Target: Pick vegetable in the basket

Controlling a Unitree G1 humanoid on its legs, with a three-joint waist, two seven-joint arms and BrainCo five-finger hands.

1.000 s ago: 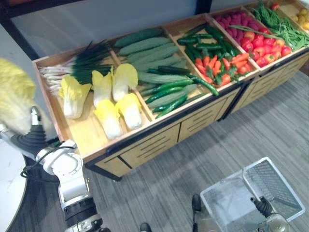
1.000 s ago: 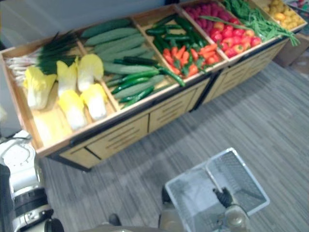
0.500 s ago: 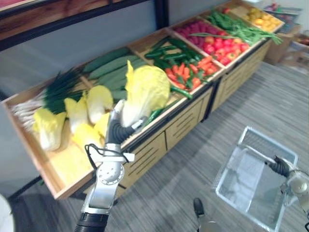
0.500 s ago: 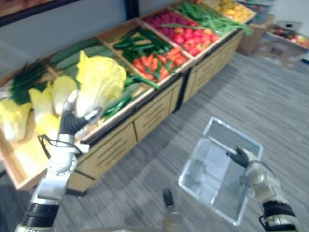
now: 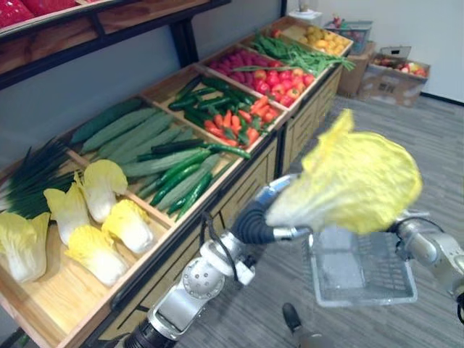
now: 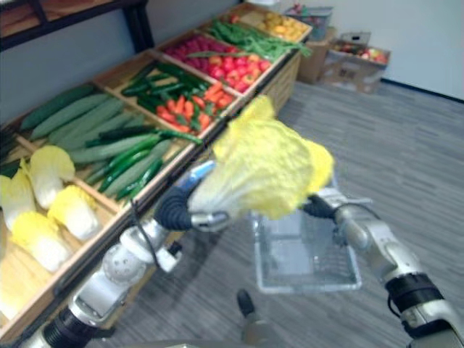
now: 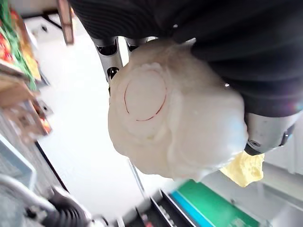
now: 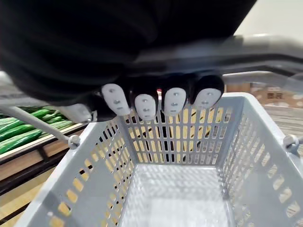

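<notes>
Now left hand (image 5: 261, 222) fingers clasp cabbage (image 5: 355, 181), hiding part of basket (image 5: 362, 299); right hand (image 8: 173, 100) fingers grip handle (image 8: 265, 47); vegetable stand (image 5: 304, 125) alongside.

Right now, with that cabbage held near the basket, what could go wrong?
The left hand grips the cabbage only at its white base, so the leafy bulk could tip out early. The cabbage looks nearly as wide as the basket hanging from the right hand; it might catch the rim and fall outside.
</notes>
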